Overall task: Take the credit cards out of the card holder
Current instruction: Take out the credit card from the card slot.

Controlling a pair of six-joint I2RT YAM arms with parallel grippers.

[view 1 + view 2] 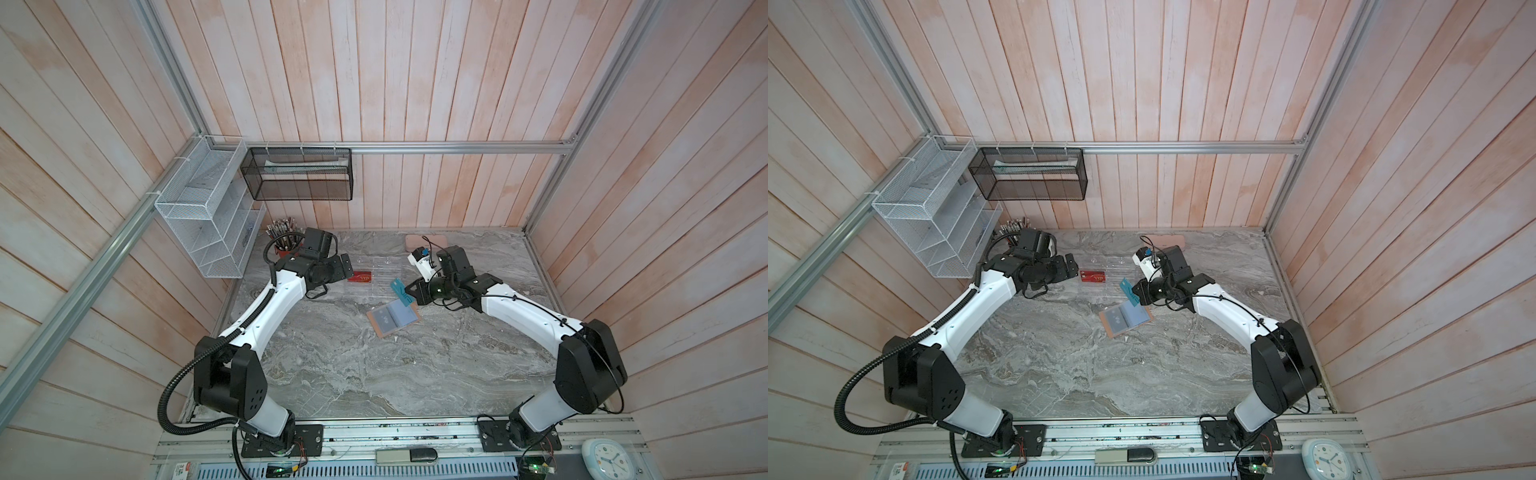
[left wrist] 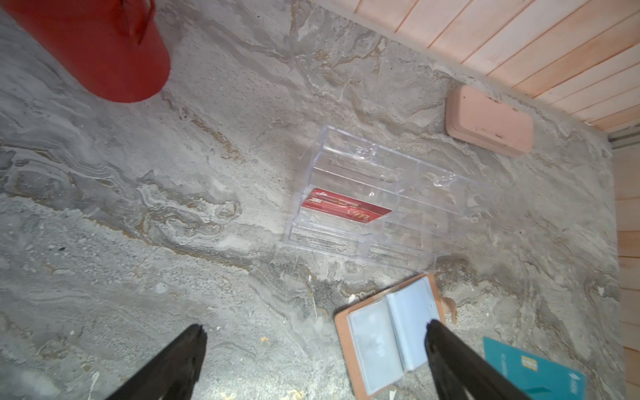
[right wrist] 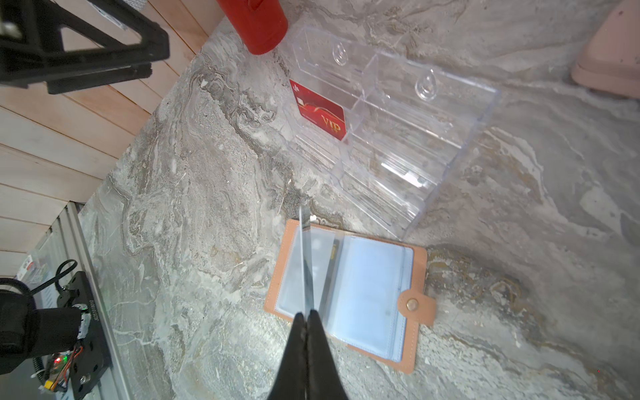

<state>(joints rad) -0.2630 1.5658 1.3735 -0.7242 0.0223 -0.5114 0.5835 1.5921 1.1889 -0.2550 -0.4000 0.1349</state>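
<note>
One card is sitting done already: the red card (image 1: 360,277) is standing in the clear rack (image 2: 415,207). Right gripper (image 3: 307,317) is pinching the teal card (image 1: 401,291) tight, holding it just over the open card holder (image 3: 420,263) lying beside that rack, so it's looking free. Black card (image 1: 384,321) is waiting in a sleeve, so I'm guessing that's what's left. Left gripper (image 2: 315,327) is hanging wide open, empty, near the rack.
</note>
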